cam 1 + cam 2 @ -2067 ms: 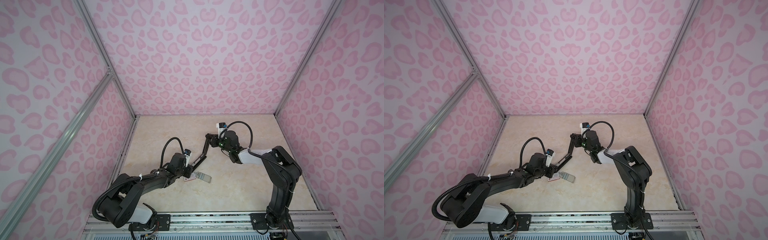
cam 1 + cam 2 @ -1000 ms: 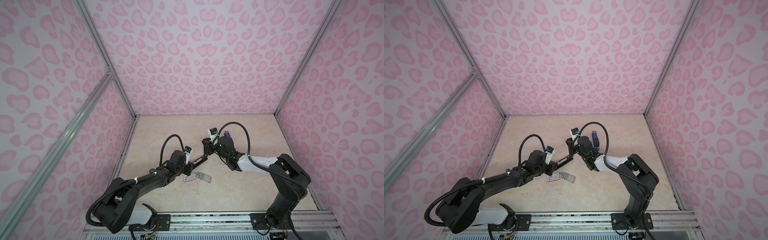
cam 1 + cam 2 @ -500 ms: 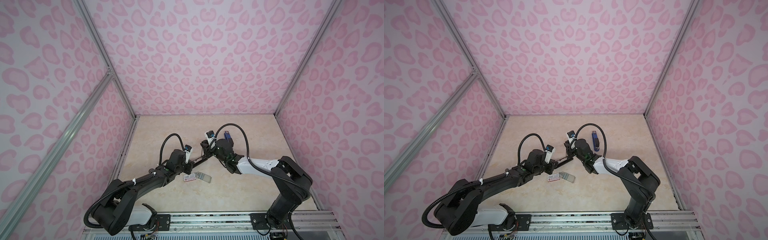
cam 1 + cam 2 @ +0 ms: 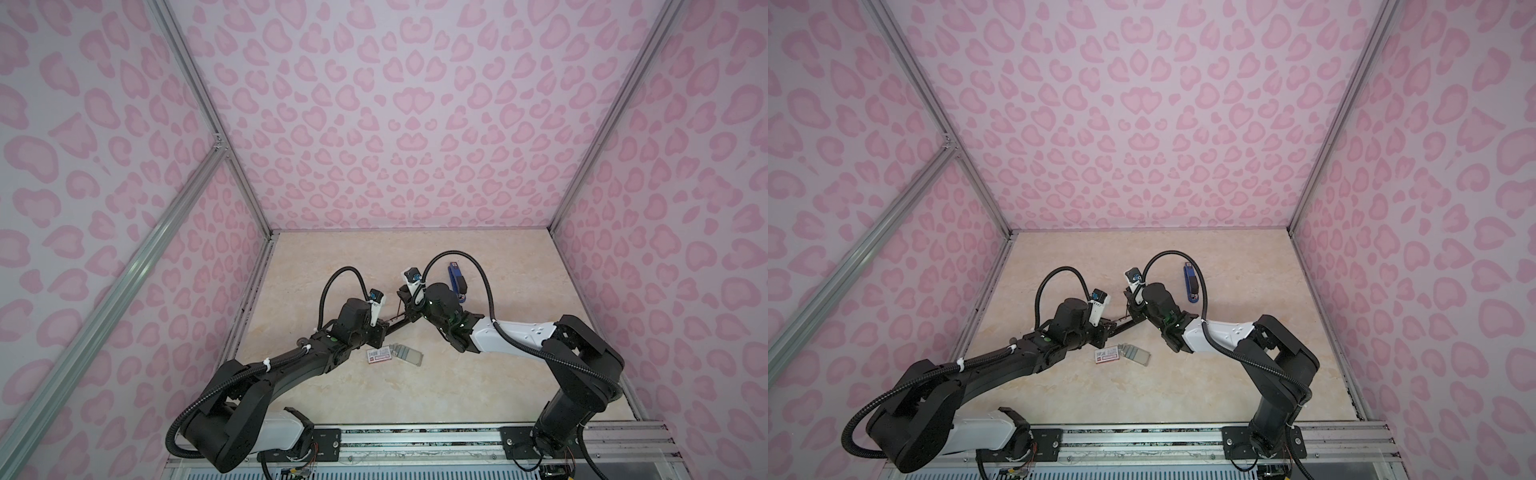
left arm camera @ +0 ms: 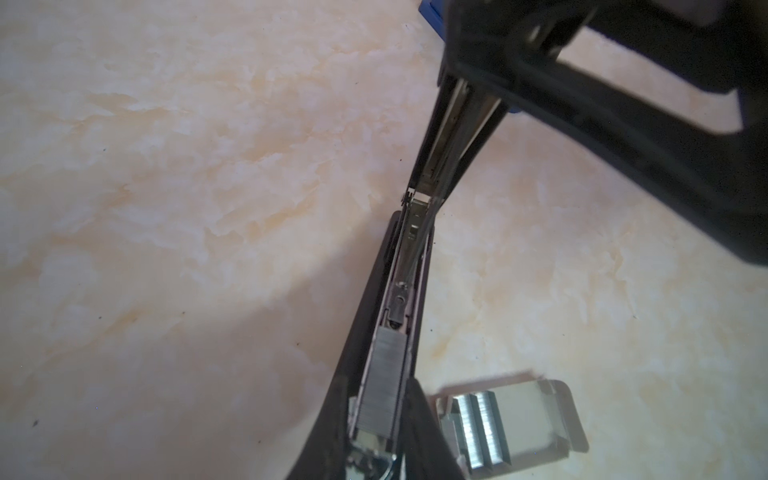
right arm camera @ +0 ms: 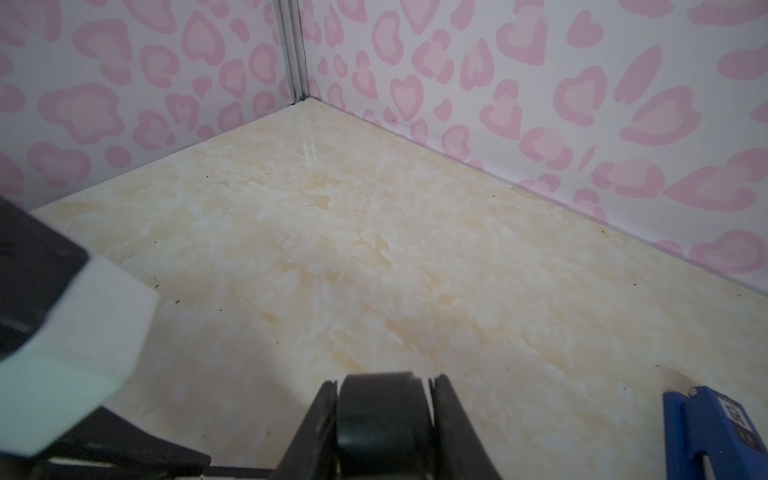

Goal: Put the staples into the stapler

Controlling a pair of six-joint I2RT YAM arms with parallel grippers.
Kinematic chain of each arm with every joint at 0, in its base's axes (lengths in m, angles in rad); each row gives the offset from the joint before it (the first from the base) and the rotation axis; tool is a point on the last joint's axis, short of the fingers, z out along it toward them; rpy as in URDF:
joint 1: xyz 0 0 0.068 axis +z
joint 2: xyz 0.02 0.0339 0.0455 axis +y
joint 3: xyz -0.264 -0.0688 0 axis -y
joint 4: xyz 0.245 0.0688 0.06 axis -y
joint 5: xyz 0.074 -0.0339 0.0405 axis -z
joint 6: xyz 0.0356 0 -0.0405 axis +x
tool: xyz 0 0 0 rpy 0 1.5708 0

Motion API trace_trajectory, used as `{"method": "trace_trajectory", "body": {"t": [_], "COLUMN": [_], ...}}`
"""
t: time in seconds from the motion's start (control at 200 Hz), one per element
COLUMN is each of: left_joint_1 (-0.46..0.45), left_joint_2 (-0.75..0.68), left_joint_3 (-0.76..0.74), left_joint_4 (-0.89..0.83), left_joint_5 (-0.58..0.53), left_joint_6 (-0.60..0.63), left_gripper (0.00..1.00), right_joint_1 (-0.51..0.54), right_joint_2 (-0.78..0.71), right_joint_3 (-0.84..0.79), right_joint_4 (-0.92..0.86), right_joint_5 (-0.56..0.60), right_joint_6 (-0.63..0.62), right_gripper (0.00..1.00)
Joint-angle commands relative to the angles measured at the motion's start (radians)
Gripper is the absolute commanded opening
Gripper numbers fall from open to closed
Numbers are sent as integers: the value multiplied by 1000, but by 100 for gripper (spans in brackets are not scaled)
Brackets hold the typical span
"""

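Where one black stapler (image 5: 368, 328) gapes, one staple strip (image 5: 384, 382) sits.

At the lower edge, the right gripper (image 6: 386, 384) is clamped on the rounded end of the black stapler (image 6: 380, 419), one dark finger pressed against each side of it. A blue stapler (image 6: 706, 440) with a white code label lies on the beige marbled tabletop (image 6: 374, 249) nearby. A blurred white-and-black block (image 6: 70, 332) fills the opposite corner. Beyond them, pink heart-patterned walls (image 6: 540, 62) meet at a metal corner strip (image 6: 295, 50).
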State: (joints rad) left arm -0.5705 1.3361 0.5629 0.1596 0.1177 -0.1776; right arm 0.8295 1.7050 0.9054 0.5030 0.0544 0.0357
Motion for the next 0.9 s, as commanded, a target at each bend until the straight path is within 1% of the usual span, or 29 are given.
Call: {"method": "trace_trajectory", "body": {"t": [0.0,0.435,0.725,0.895], "left_joint_1": [1,0,0,-2], "left_joint_2": [-5,-11,-23,-28], "left_joint_3": [17,19,18,18], "left_joint_4": [121,118,115,113], "left_joint_5": [-48,-49,-44,-44], "left_joint_6": [-53,-56,-56,-56], "left_gripper": [10,10,10,10], "right_joint_1": [22,72,108,123], "right_joint_2": [1,-3,1,4], "right_joint_3": [-5,3,-9,-2], "right_joint_4": [-91,-115,-65,-69], "right_joint_5": [-110,-89,-88,-92], "right_joint_6": [108,52,38,36], "right_gripper": [29,31,34,35]}}
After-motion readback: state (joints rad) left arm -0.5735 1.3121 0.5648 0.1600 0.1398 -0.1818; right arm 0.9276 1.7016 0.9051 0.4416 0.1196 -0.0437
